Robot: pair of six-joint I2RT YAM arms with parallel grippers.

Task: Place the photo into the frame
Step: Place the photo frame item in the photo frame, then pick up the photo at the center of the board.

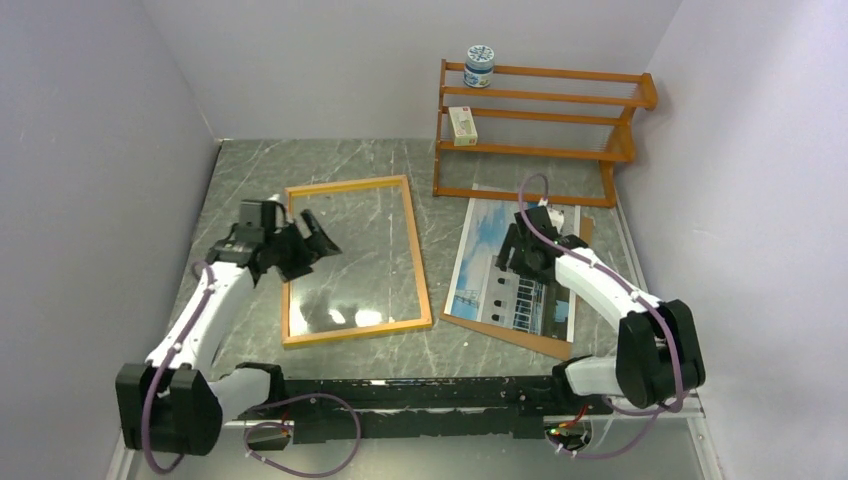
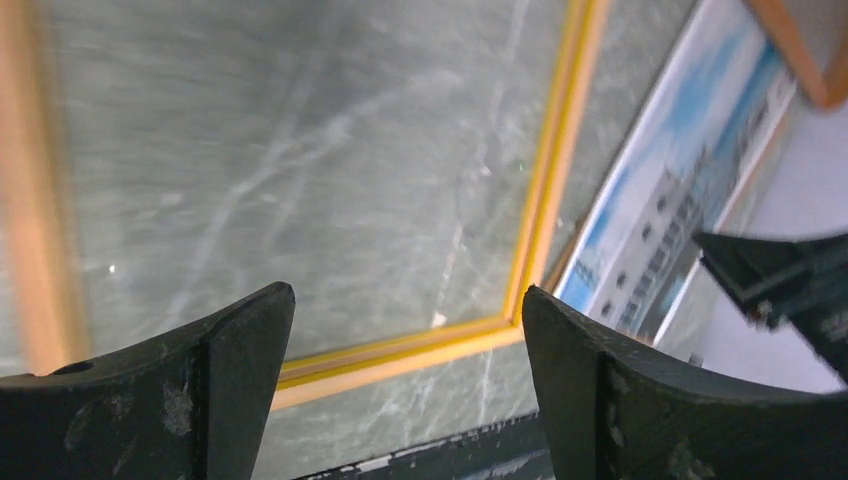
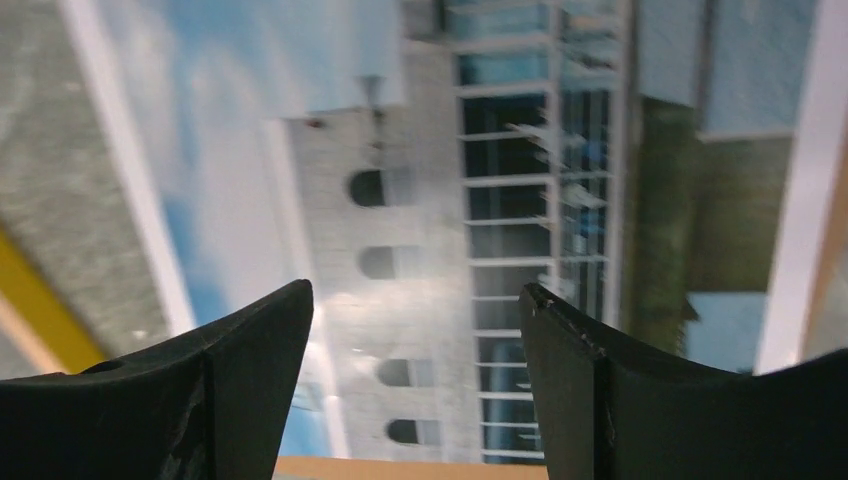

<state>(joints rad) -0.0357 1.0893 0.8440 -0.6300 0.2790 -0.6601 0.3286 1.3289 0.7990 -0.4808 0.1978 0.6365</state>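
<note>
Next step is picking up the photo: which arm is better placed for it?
Right. The right pincer, open, hovers directly over the photo, whose building print fills the right wrist view. The left pincer, also open, sits over the frame, away from the photo.

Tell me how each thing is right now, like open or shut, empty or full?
frame: lying flat, empty.
photo: lying picture-up on the brown board, not in the frame.
left gripper: open, holding nothing.
right gripper: open, over the photo.
shelf rack: standing upright.
jar: upright on the top shelf.
small box: on a lower shelf.
</note>
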